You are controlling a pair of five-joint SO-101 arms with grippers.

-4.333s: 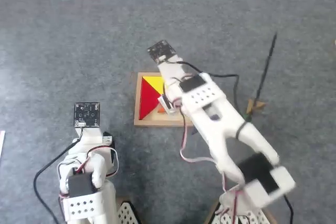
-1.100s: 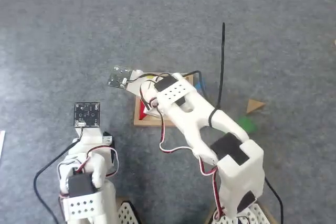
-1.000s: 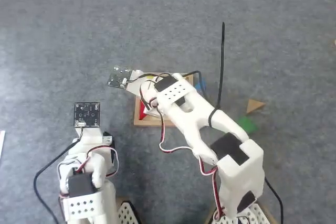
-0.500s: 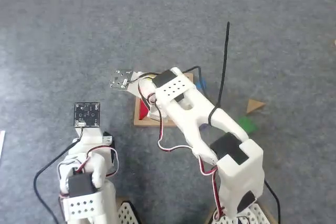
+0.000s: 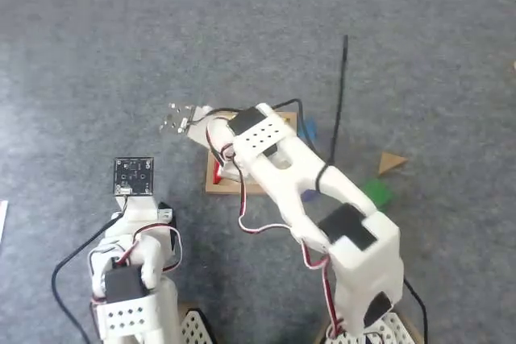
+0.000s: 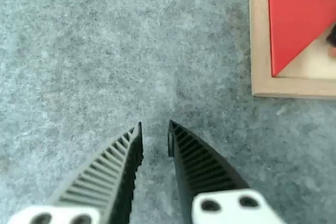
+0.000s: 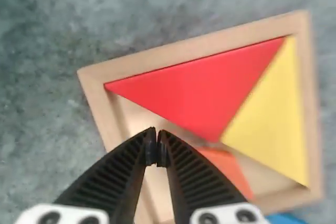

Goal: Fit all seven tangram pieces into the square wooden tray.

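Tangram pieces [image 5: 376, 192] look to me like thin painted wood: light, rigid, smooth-faced and lying flat, so I expect them to skid rather than lift if I come down off-centre. I would pinch each one across two opposite edges at its thickest span, and on the triangles stay away from the sharp points, where the fingers would likely squeeze off.

In the tray [image 7: 194, 45] sit the red triangle [image 7: 199, 98], the yellow triangle [image 7: 273, 119] touching it, and an orange piece [image 7: 220, 163]. On the worktop [image 5: 97, 62], well apart from the tray, lie the green piece [image 5: 376, 192] and tan triangle [image 5: 392, 162]. A blue piece [image 5: 309, 129] lies just beside the tray.

My right end effector [image 7: 156, 140] is pressed together, holding nothing, over bare wood near a tray corner. My left end effector [image 6: 155, 129] is slightly spread over the worktop beside the tray.

Against the oldest frame, the right arm [image 5: 274, 159] has swung across so its wrist now hangs over the tray's other side, uncovering the green piece. In the last half second it has edged a little further the same way. The left arm has not moved.
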